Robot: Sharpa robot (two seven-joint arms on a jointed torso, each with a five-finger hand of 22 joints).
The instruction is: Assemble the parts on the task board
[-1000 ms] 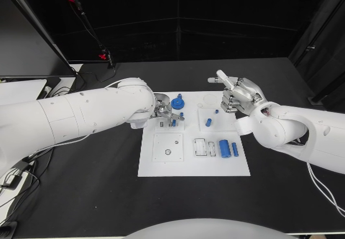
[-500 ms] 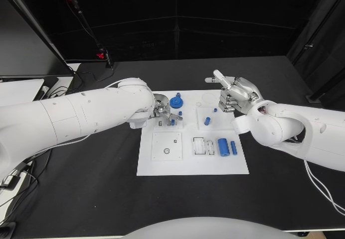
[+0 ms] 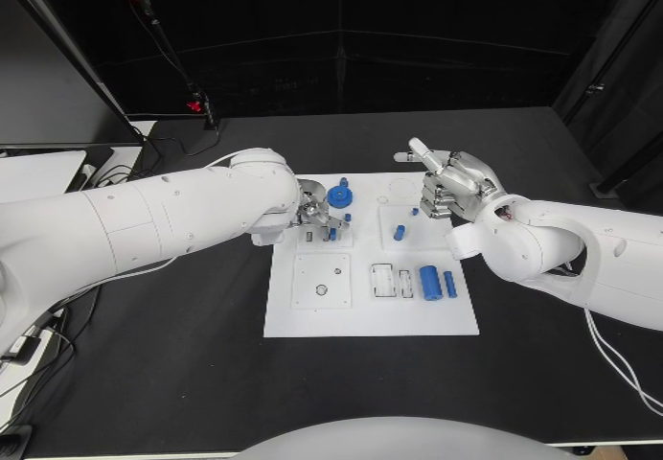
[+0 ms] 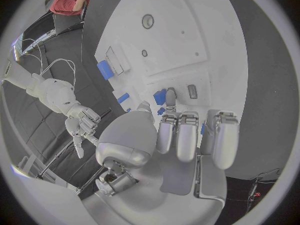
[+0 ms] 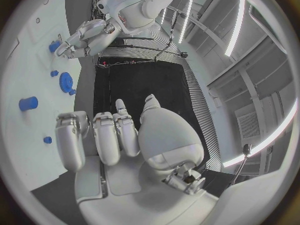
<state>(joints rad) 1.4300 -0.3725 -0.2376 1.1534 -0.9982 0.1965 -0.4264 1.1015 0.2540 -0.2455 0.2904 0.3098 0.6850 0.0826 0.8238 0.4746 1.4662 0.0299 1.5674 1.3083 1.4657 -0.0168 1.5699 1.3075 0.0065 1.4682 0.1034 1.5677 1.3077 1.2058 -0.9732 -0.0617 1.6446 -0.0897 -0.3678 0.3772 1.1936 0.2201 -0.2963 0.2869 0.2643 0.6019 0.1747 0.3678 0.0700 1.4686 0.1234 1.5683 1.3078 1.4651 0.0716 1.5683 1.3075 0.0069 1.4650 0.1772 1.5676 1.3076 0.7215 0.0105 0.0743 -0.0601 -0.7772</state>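
Left hand (image 3: 315, 213) reaches forward with fingers curled downward; right hand (image 3: 456, 184) hangs raised, fingers curled, one pointing out.

black table (image 3: 166, 383) carried the white plate | cables (image 3: 177, 144) trailed off its far-left corner | small red item (image 3: 194, 106) sat beside them | white surface (image 3: 34, 172) lay at left edge

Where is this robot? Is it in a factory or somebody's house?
Probably a robot test lab, not a house. The black table carries a white task board with small blue parts for practice, dark curtains hang behind it, and loose cables trail along the table's edge.
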